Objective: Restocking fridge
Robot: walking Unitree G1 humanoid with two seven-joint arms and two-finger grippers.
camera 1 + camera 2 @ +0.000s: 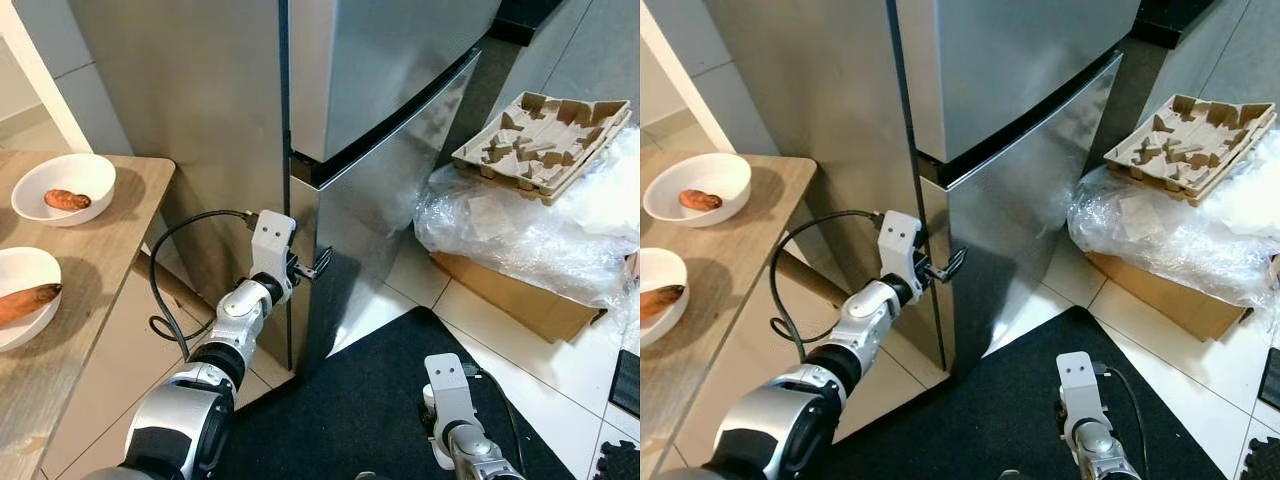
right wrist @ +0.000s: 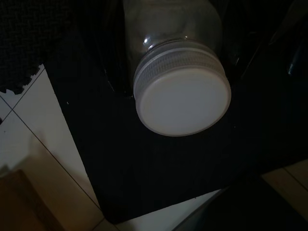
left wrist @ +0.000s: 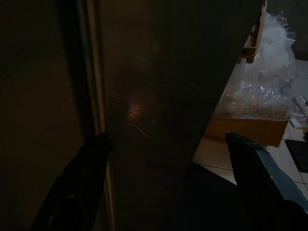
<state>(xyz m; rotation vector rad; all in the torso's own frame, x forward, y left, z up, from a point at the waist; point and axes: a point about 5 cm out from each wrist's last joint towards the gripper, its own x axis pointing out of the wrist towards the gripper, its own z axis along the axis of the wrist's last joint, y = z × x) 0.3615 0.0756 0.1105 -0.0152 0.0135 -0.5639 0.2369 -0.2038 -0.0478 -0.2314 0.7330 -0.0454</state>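
- Fridge [image 1: 380,120] filled the upper centre of the head views, steel, both doors shut, the seam between the upper and lower doors running diagonally across the frame.
- Bench [image 1: 60,330] stood at the left edge of the frame, carrying two white bowls [image 1: 64,186], each with what looked like a sweet potato in it.
- A cardboard box [image 1: 515,295] under crumpled clear plastic, topped by a moulded pulp tray [image 1: 545,135], sat at the right of the frame beside the fridge.
- The left claw [image 1: 312,268] was at centre frame against the leading edge of the lower door, its fingers [image 3: 79,185] spread apart with the door edge between them.
- The right claw [image 2: 163,53] hung low at bottom centre over the black mat, clamped on a clear jar [image 2: 180,94] with a white screw lid.
- Risk, as I judged it: the left claw's fingers could slide off the smooth steel edge on a pull, since no handle could be made out; a swinging door might also knock the jar.
- Hidden: the fridge interior, the jar's contents in the dark wrist view, and the right claw's fingertips, behind the claw's own body in the head views.
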